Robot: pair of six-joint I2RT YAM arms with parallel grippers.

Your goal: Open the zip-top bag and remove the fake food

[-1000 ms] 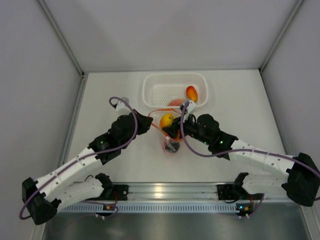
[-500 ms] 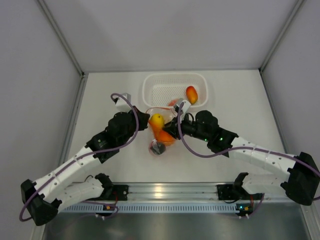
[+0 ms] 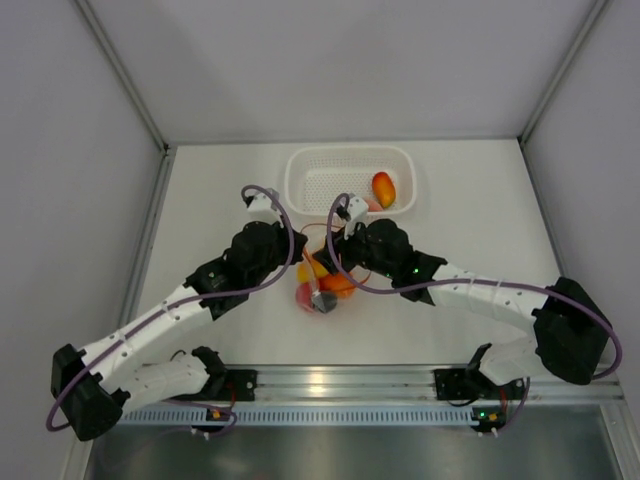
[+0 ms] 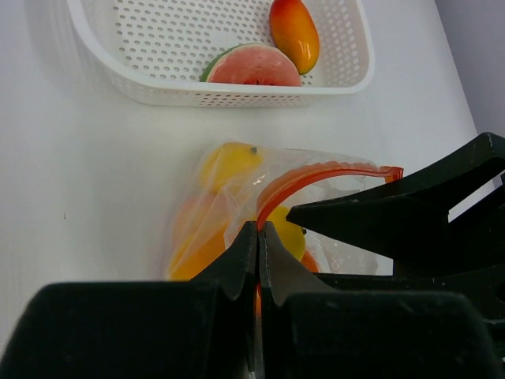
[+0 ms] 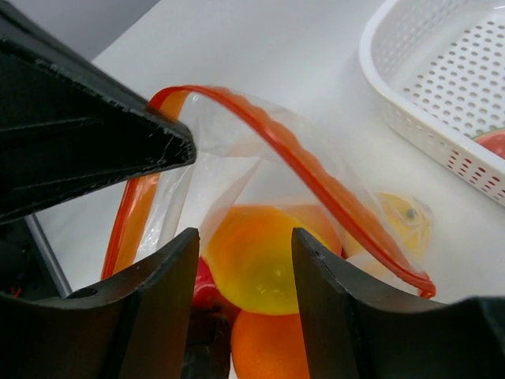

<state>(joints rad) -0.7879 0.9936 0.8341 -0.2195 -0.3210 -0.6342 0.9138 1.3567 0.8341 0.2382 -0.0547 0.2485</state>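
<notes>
Fingers of left gripper (image 4: 258, 237) pinched on orange strip of zip-top bag (image 4: 316, 175); right gripper (image 5: 245, 235) spread apart over fake food (image 5: 252, 272), lower pieces obscured by plastic.

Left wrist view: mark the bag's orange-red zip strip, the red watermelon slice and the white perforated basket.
orange-red zip strip (image 4: 323, 170), left wrist view, arch top.
red watermelon slice (image 4: 254, 66), left wrist view, red face.
white perforated basket (image 4: 181, 96), left wrist view, front wall.
</notes>
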